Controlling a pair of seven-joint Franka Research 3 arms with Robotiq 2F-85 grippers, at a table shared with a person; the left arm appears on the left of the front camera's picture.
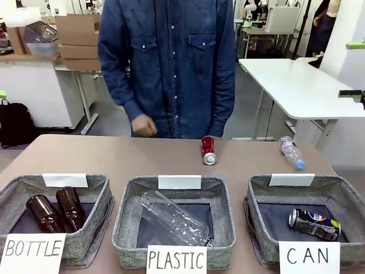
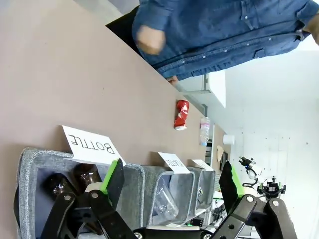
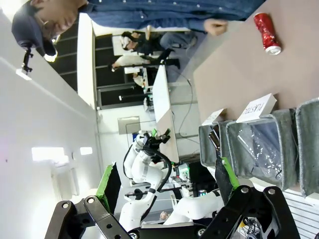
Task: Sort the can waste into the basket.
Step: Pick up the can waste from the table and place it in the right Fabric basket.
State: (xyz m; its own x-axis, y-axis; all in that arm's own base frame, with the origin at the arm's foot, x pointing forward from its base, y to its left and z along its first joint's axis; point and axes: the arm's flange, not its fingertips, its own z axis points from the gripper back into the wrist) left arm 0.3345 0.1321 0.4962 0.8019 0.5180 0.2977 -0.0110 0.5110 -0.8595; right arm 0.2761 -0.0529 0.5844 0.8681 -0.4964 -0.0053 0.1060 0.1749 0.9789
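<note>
Two cans, red can (image 1: pixel 209 150) lying on its side on the surface (image 1: pixel 114 157) near the person (image 1: pixel 171 63), black can (image 1: pixel 313 224) lying inside the basket (image 1: pixel 336 185) marked CAN, left fingers (image 2: pixel 113 178) spread wide, right fingers (image 3: pixel 107 181) spread wide, both holding nothing.

Table (image 1: pixel 114 157) bare btwn bin row (image 1: pixel 122 234) and far edge; red can (image 1: pixel 209 150) lies far mid w/ open room all round; nearest things: person's hand (image 1: pixel 144 127) at far edge to its left, clear bottle (image 1: pixel 291 152) well apart on right; CAN basket (image 1: pixel 258 222) open on top (black can (image 1: pixel 313 224) lies in near right part, rest of floor free); card (image 1: pixel 308 257) stands at its near wall.
</note>
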